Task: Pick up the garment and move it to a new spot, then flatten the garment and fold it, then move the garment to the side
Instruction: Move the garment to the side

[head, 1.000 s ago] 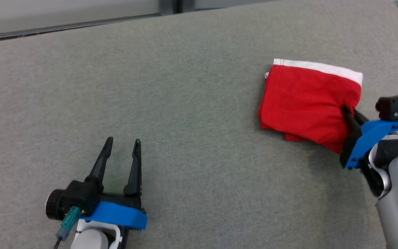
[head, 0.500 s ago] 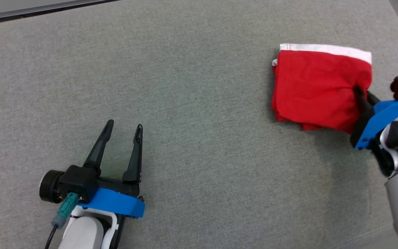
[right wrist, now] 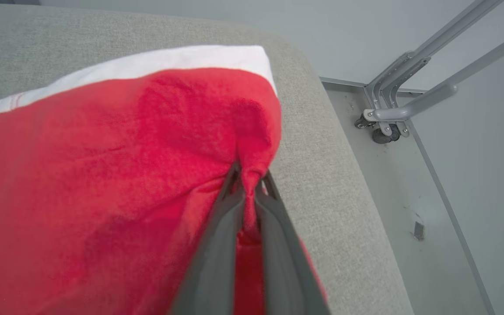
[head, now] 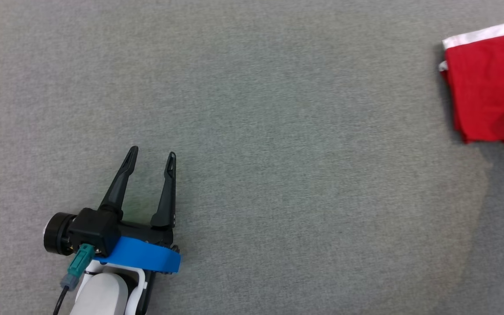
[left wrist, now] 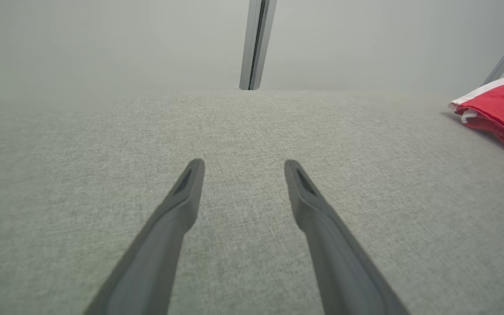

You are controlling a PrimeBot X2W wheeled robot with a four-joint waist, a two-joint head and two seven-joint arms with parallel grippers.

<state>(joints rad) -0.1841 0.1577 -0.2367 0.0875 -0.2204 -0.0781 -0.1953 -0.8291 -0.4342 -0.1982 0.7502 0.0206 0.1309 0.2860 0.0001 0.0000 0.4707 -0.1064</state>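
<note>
The garment is a folded red cloth with a white band, lying at the far right edge of the head view on the grey padded surface. In the right wrist view the garment sits near the surface's right edge, and my right gripper is shut on a pinched fold of it. My left gripper rests open at the lower left, nothing between its fingers, far from the cloth. The left wrist view has the garment at the far right, beyond my open left gripper.
The grey padded surface spreads wide between the two arms. Its rounded right edge drops to a pale floor, where a metal frame with a caster wheel stands. A grey post rises behind the surface.
The head camera has tilted down, and the garment now sits at the picture's right edge. The right gripper stays shut on the cloth, carrying it toward the surface's right side. Left gripper unchanged.
</note>
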